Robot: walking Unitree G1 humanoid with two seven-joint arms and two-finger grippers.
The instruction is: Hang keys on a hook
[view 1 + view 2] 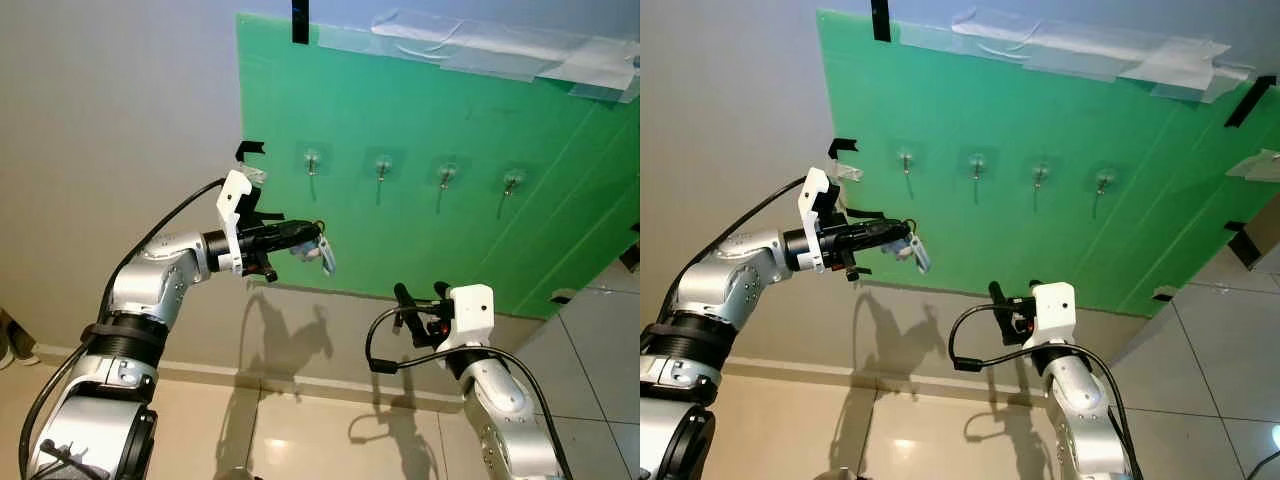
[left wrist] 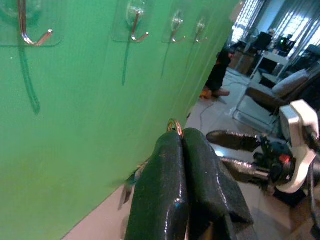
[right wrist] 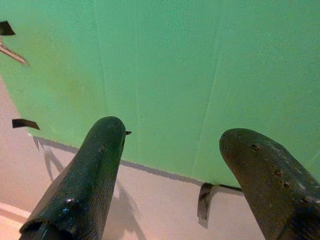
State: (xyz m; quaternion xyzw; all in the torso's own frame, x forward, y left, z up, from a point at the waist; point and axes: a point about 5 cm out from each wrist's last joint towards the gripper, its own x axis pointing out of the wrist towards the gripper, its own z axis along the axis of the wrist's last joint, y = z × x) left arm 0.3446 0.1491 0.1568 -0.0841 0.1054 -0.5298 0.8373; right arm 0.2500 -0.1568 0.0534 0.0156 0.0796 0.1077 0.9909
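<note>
A green board point(image 1: 450, 200) is taped to a pale wall and fills the upper centre and right of both eye views; four small metal hooks run in a row across its middle, and beige floor tiles lie along the bottom of the frame. The left gripper point(image 1: 318, 238) sits at centre left of the left eye view, its two black fingers pressed together on the keys point(image 1: 322, 254), which dangle pale and bluish from the fingertips. In the left wrist view the fingers point(image 2: 170, 190) meet with no gap, and a thin brass-coloured key ring point(image 2: 174, 126) stands up just past their tips. The leftmost hook point(image 1: 312, 160) lies above the fingertips and slightly to the left in the left eye view, near but apart; the hook's tip turns upward, so by judgement the ring must be raised above it and lowered on. The left arm is plainly the nearer one. The right gripper point(image 1: 420, 292) is low at centre right, well below the row of hooks, and in the right wrist view its fingers point(image 3: 95, 170) stand wide apart with nothing between them (only the board and its lower edge beyond). The wrist view shows the ring's plane and the hook's curl; the eye views show the height still to be made up. The keys are not yet hung.
</note>
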